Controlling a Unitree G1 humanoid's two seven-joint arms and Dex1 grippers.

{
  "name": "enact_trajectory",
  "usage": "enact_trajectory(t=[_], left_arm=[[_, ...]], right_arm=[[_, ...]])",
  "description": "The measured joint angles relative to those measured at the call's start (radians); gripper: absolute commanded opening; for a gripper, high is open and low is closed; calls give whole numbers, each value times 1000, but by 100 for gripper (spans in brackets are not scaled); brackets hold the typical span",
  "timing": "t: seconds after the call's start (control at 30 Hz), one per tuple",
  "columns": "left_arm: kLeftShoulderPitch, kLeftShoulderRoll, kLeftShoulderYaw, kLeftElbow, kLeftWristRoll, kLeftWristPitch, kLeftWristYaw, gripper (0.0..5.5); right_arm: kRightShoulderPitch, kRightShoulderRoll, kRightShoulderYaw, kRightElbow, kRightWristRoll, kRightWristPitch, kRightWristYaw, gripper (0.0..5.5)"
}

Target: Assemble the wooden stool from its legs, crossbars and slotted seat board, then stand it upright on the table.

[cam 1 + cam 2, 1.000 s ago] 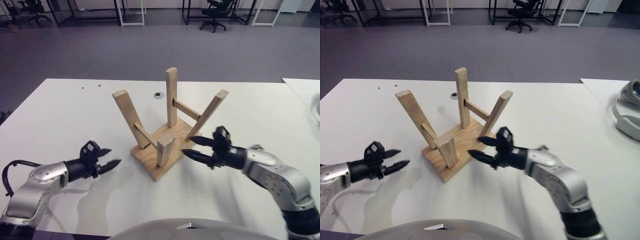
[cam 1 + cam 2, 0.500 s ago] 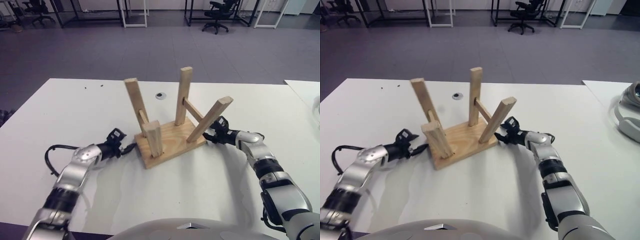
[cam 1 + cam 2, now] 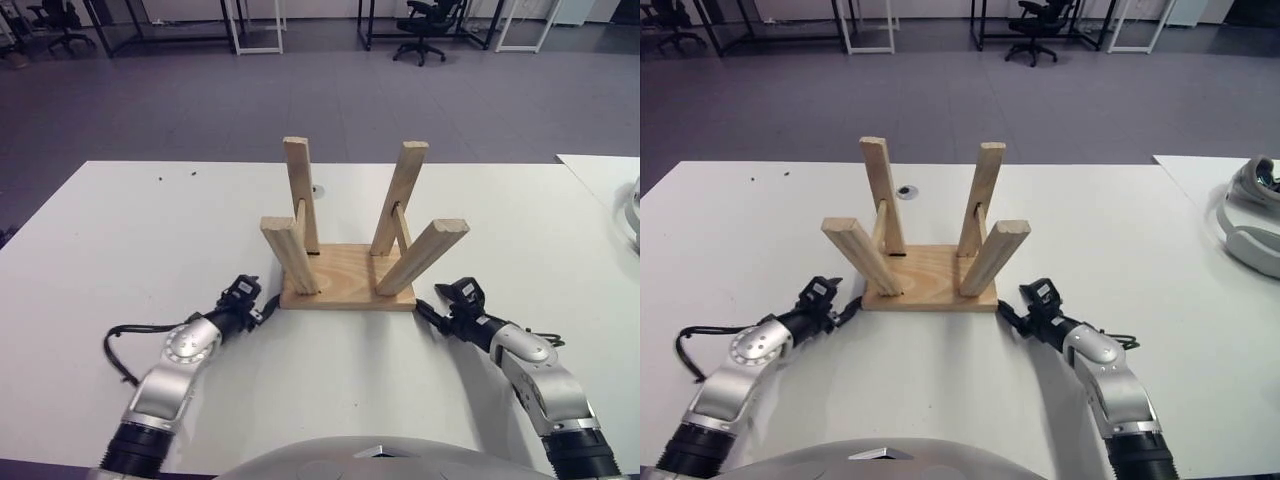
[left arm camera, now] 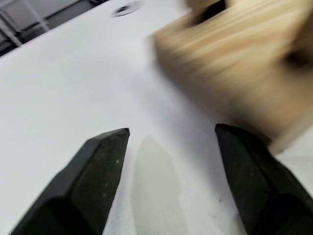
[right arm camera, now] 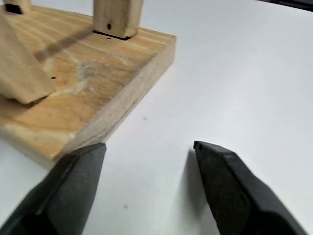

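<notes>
Left eye view gives me the stool [image 3: 348, 262] upside down near the middle of the desk [image 3: 120, 240]. Its seat board [image 3: 352, 287] lies flat on the surface and four legs [image 3: 398, 200] splay upward. The two near legs lean out toward me and the two far ones stand steeper.

My left hand [image 3: 266, 306] sits low on the desk, just beside the board's near left corner, fingertips aimed at the edge. I cannot tell from here whether they touch it. In the left wrist view both fingers [image 4: 105, 166] are spread apart with bare desk between them, grasping nothing, and the blurred wood lies just ahead.

My right hand [image 3: 428, 306] is placed likewise by the near right corner. The right wrist view shows its fingers [image 5: 230, 186] released and wide, resting low over the desk, with the board's corner right against the left one.

A small dark round mark [image 3: 905, 190] sits on the desk behind the stool. A white headset-like object [image 3: 1252, 215] lies well apart at the right edge.
</notes>
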Motion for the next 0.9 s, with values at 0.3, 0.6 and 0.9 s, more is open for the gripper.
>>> enact_trajectory(t=[0.3, 0.6, 0.9], left_arm=[[-16, -60, 127, -267, -121, 382, 33, 325], [-91, 19, 337, -638, -329, 722, -8, 325], [143, 420, 426, -143, -192, 174, -385, 325]], right_arm=[[20, -70, -50, -329, 95, 343, -31, 338], [-63, -246, -353, -598, 484, 673, -28, 338], [111, -590, -308, -465, 246, 362, 297, 338]])
